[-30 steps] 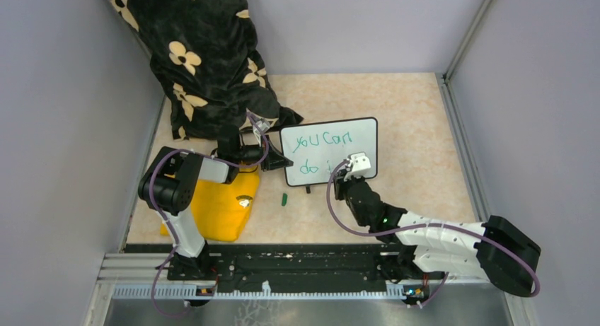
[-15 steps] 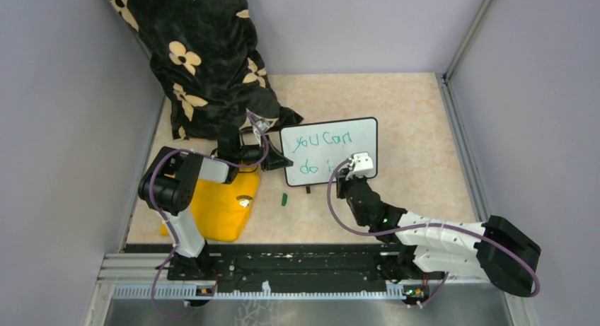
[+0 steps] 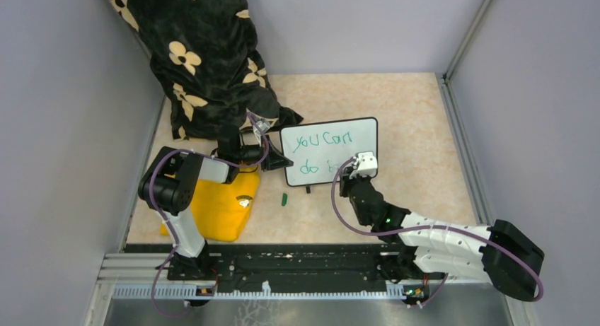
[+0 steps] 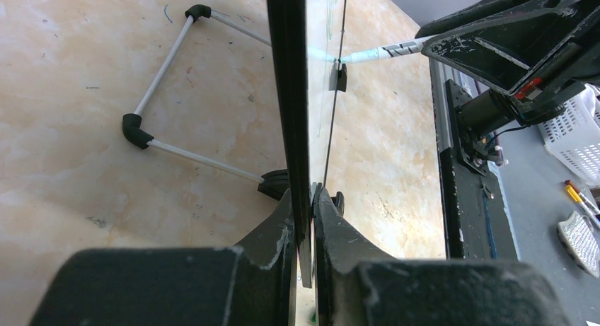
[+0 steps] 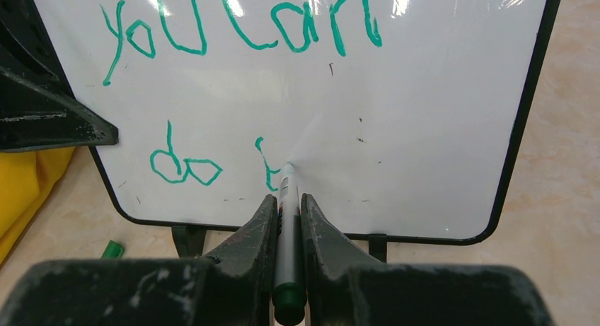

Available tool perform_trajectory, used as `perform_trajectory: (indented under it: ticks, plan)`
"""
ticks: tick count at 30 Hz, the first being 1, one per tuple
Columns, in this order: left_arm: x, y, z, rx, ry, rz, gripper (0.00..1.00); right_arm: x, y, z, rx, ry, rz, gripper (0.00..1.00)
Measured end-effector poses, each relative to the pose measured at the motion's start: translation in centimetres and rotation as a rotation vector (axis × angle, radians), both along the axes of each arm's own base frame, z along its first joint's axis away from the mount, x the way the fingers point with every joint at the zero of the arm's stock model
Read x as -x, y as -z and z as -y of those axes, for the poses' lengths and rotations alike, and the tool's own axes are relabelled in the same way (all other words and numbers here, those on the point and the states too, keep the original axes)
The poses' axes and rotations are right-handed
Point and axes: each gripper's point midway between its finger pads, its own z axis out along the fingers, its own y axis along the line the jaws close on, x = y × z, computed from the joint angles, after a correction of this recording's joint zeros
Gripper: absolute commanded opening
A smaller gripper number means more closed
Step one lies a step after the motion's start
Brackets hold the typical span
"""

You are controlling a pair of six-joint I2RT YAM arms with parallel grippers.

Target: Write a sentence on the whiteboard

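Whiteboard (image 3: 356,136) standing on table (image 3: 424,128), left edge pinched tight in left gripper (image 4: 306,202). Sentence (image 5: 240,32) unfinished — reads "you can do t". Right gripper (image 5: 286,207) nearly closed around marker (image 5: 286,188), tip on board. Recommend light, steady pressure, letters level with "do".

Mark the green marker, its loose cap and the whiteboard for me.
green marker (image 5: 287,220), right wrist view, on its pale barrel below the tip.
green cap (image 3: 284,199), top external view, on its middle.
whiteboard (image 5: 424,128), right wrist view, on the bare white surface.
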Motion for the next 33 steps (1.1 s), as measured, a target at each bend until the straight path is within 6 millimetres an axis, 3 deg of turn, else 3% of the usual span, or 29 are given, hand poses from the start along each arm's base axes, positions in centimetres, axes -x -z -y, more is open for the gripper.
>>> perform_trajectory:
  ticks: [14, 26, 33]
  plan:
    - [0.0, 0.0, 0.1, -0.002, 0.002, 0.001, 0.0, 0.5, -1.8, -1.4, -0.071, -0.079, 0.029, 0.0]
    - [0.0, 0.0, 0.1, -0.002, 0.003, 0.004, 0.0, -0.3, -1.5, -0.5, -0.059, -0.018, 0.034, 0.0]
    - [0.0, 0.0, 0.1, -0.003, 0.003, 0.004, 0.0, -1.3, -2.3, -0.1, -0.071, 0.017, 0.05, 0.0]
